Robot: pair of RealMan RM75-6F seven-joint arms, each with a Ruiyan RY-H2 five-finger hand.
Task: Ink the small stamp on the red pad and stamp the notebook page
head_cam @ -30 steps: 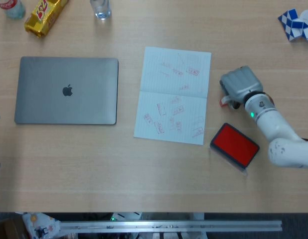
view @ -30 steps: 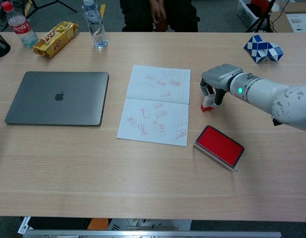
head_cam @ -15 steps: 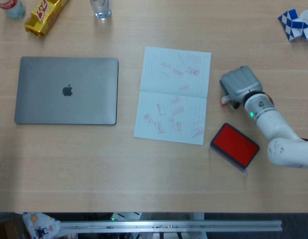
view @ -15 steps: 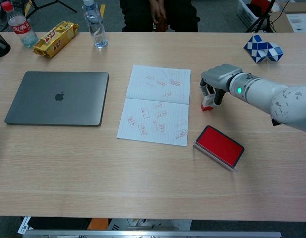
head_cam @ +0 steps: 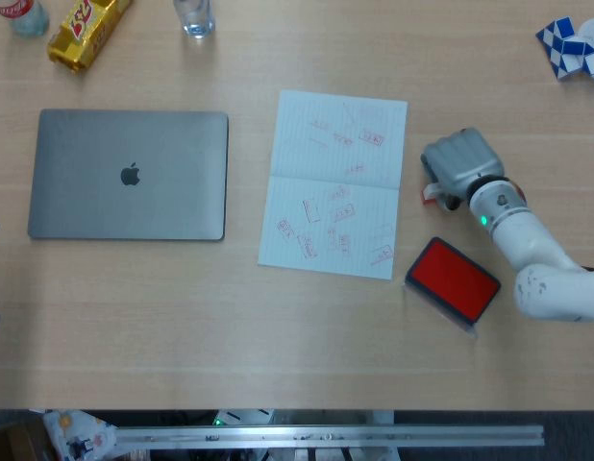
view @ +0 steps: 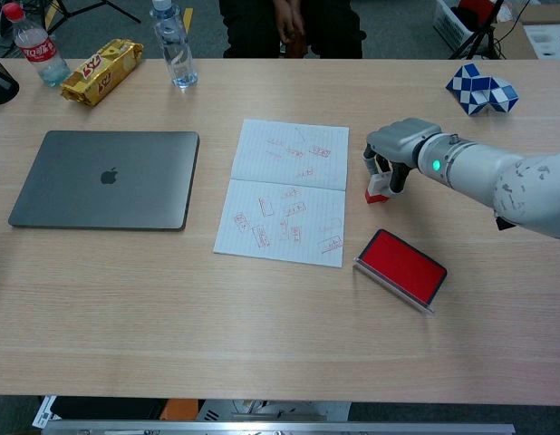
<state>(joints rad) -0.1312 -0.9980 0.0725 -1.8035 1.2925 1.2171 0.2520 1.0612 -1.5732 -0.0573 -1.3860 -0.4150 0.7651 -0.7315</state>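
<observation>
One hand mattered: my right hand (view: 395,156) gripped the small stamp (view: 377,188) upright, just beside the notebook page (view: 289,190), with the red pad (view: 403,266) nearer me.

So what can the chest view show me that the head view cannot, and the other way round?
Only the chest view shows a seated person behind the table, a whole water bottle, and the fingers of the right hand around the small stamp. Only the head view shows the tips of the left hand; there the right hand hides most of the stamp. Both show the laptop, the notebook, the red pad, the snack pack and the blue-white puzzle.
</observation>
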